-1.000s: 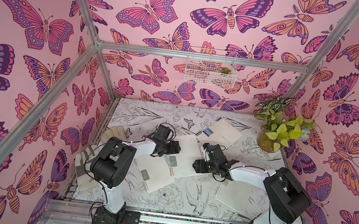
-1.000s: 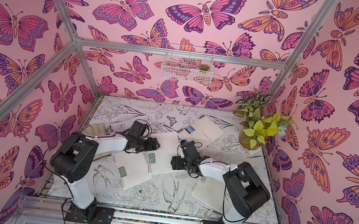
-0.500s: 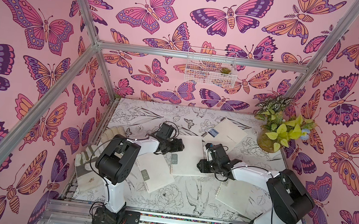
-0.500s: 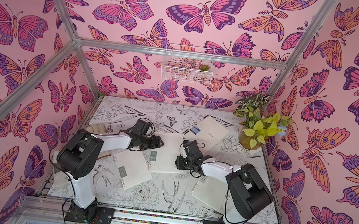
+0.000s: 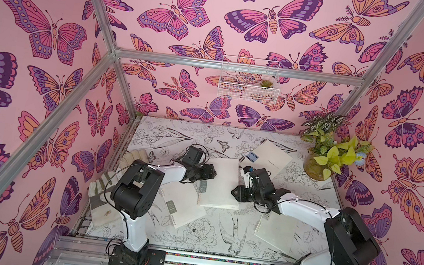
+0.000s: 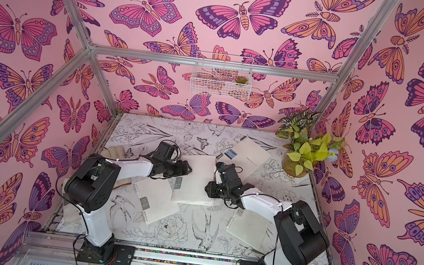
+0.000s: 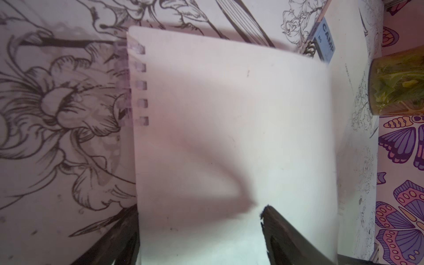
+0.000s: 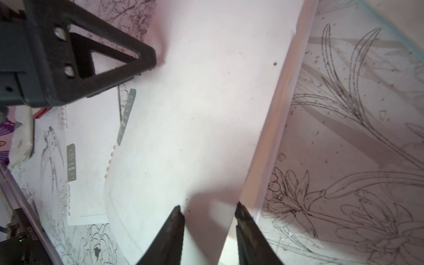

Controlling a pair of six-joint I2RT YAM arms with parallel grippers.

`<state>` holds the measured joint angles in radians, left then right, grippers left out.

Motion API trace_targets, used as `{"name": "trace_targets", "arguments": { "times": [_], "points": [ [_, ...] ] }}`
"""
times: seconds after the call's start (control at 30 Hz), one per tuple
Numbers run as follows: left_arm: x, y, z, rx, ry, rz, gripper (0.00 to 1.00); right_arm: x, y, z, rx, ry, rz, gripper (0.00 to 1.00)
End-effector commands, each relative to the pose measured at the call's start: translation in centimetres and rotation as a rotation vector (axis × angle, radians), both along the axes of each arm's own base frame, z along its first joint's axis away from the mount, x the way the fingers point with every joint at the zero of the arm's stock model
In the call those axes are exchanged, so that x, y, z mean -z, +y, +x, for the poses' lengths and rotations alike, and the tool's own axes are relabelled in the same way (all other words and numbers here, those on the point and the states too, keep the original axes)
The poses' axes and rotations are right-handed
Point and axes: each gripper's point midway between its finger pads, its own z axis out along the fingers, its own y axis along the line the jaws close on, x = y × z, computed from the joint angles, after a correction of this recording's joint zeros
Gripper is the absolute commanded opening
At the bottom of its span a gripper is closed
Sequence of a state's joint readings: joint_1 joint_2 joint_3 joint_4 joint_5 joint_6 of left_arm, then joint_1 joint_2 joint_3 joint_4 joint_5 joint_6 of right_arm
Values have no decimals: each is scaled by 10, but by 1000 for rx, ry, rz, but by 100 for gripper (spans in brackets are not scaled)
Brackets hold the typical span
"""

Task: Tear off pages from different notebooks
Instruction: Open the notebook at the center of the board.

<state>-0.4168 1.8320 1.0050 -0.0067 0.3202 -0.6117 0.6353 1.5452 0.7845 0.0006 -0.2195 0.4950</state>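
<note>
A white page [image 5: 224, 178] with punched holes along one side lies on the middle notebook [image 5: 219, 203] in both top views. My left gripper [image 5: 213, 171] stands open at its left side; in the left wrist view one finger [image 7: 275, 229] rests on the page [image 7: 229, 114], which wrinkles at the tip. My right gripper [image 5: 233, 195] is at the page's right edge. Its jaws [image 8: 207, 211] stand narrow but open, with a raised fold of the page [image 8: 206, 114] between them. Other notebooks lie front left [image 5: 183, 210], front right [image 5: 274, 230] and, with the blue CAMP label, at the back [image 5: 272, 158].
A white work glove [image 5: 101, 199] lies along the left table edge. A potted plant [image 5: 315, 173] stands in the back right corner. A wire basket [image 5: 248, 83] hangs on the back wall.
The left gripper has slid right onto the page, and the page has turned straighter. The right gripper's jaws have narrowed around the page's edge.
</note>
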Motion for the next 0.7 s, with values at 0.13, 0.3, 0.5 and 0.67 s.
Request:
{"name": "trace_targets", "arguments": {
  "times": [0.13, 0.3, 0.5, 0.67],
  "points": [
    [-7, -4, -23, 29, 44, -54, 83, -45, 29, 7, -65, -72, 151, 42],
    [-14, -2, -24, 19, 35, -77, 83, -48, 33, 11, -64, -75, 154, 39],
    [-26, 7, -24, -10, 14, -109, 86, -54, 37, 15, -78, -89, 137, 33],
    [-28, 22, -25, -37, 18, -125, 100, -40, 20, 20, -41, -90, 5, 33]
  ]
}}
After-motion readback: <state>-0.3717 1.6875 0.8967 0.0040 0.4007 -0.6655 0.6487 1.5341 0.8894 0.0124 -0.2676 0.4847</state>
